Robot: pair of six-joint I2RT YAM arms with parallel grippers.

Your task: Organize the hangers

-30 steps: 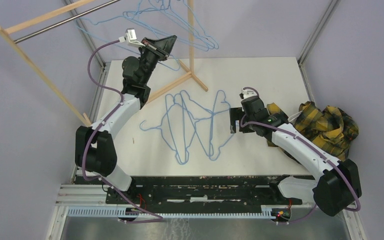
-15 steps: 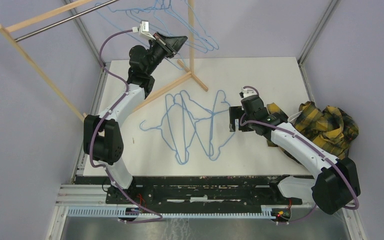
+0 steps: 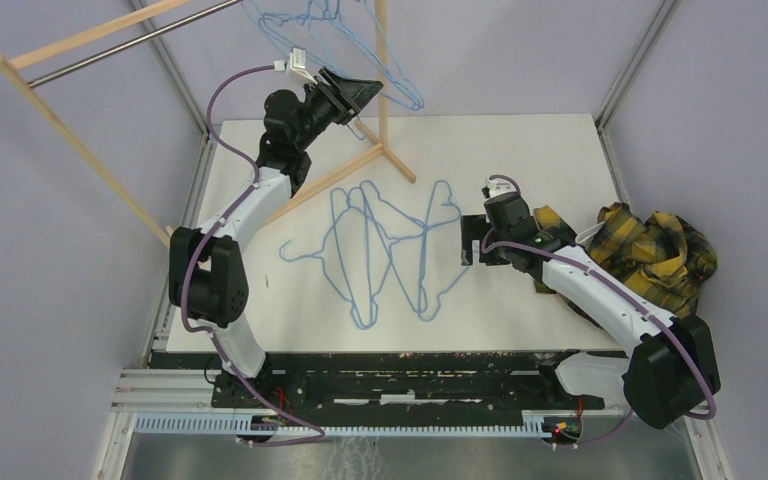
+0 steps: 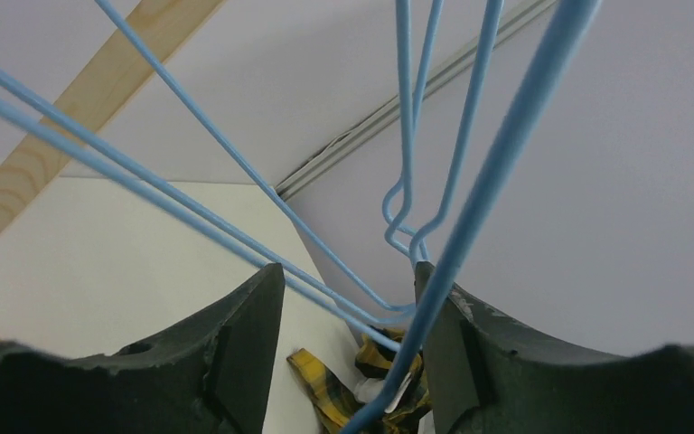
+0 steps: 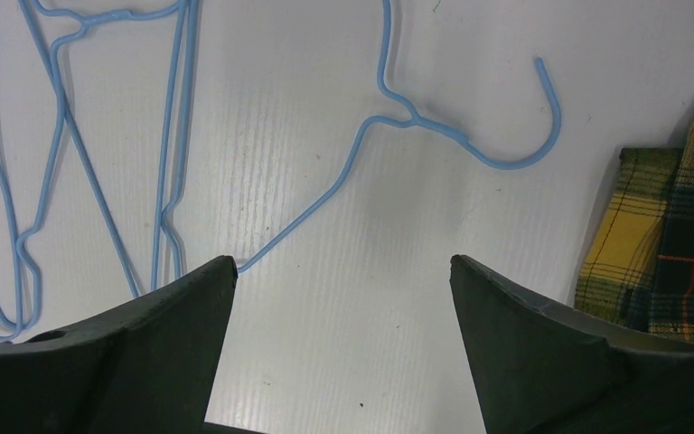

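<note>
A: Two lots of hangers: hung hangers (image 4: 404, 108) up on the wooden rack (image 3: 383, 80), and loose hangers (image 3: 370, 250) flat mid-desk (image 3: 530, 150).
B: Claws?
A: Left claw (image 3: 355, 92) is up among the hung ones, jaws partly apart. Wires run through the gap, nothing looks pinched. Right claw (image 3: 468, 240) is wide open, empty, low over the desk.
B: Key relation?
A: The loose pile lies just left of the right claw, long axes roughly near-to-far. The nearest hanger (image 5: 413, 116) points its hook toward the plaid shirt (image 5: 678, 226), and one shoulder wire runs to a fingertip. Right arm is far nearer.
B: Unclear?
A: Rack hooks are cut off at the top edge. The wires overlap, so the count is unsure, and I can't tell contact at that fingertip.
</note>
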